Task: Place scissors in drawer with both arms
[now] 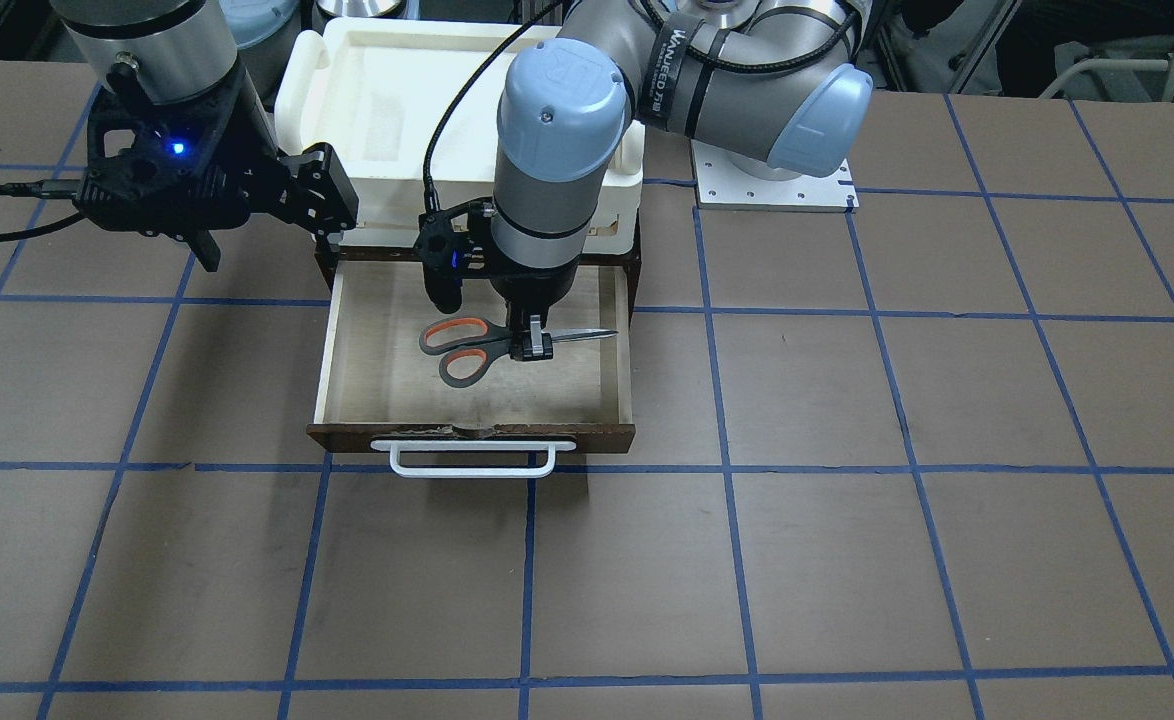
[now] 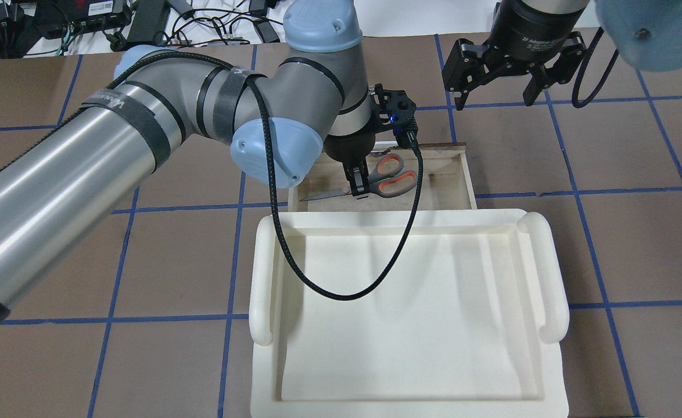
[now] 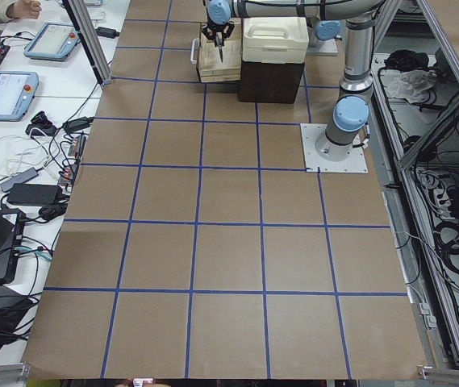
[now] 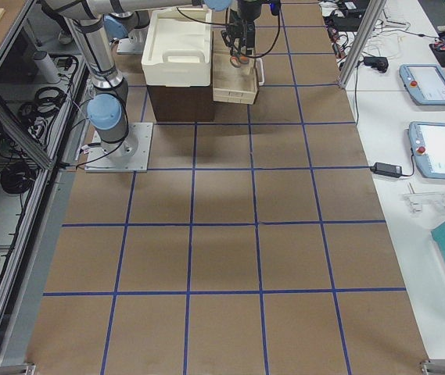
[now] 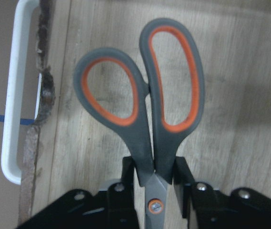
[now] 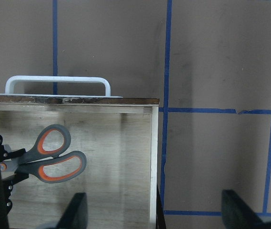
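Brown table (image 1: 897, 400) gridded with blue tape. At left, the right gripper (image 1: 272, 235) hangs spread wide by the open drawer's (image 1: 467, 432) back corner. Above the drawer, away from its walls, the left gripper (image 1: 532, 345) pinches the scissors (image 1: 462, 345) at the pivot. The table runs on wide to the right.

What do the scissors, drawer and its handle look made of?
The scissors: handles look matte grey plastic with orange, perhaps rubbery, loop linings; blades grey metal, screw at pivot.
The drawer: pale wood inside, grain showing, dull finish; front dark brown, edge chipped.
The drawer handle: smooth white bar, plastic or painted metal, cannot tell.
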Motion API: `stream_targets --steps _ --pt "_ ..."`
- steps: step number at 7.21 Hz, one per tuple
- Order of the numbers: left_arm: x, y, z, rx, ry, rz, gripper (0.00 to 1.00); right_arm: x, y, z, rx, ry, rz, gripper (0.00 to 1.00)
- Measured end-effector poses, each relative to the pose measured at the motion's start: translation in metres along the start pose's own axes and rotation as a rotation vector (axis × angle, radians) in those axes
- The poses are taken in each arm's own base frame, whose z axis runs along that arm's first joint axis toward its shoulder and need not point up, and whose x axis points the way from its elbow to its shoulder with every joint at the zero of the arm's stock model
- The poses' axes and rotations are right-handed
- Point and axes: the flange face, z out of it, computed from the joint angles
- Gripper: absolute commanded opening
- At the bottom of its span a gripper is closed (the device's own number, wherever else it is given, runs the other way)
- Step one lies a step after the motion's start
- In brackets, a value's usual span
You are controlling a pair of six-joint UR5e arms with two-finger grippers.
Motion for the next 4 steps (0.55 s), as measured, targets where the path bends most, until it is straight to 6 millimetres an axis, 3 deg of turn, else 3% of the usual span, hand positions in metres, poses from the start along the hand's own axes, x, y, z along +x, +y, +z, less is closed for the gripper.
stream_targets --steps 4 --pt "0.014 -0.022 0.026 -0.015 0.011 0.012 0.00 0.000 0.001 0.001 -0.007 0.000 0.002 1.00"
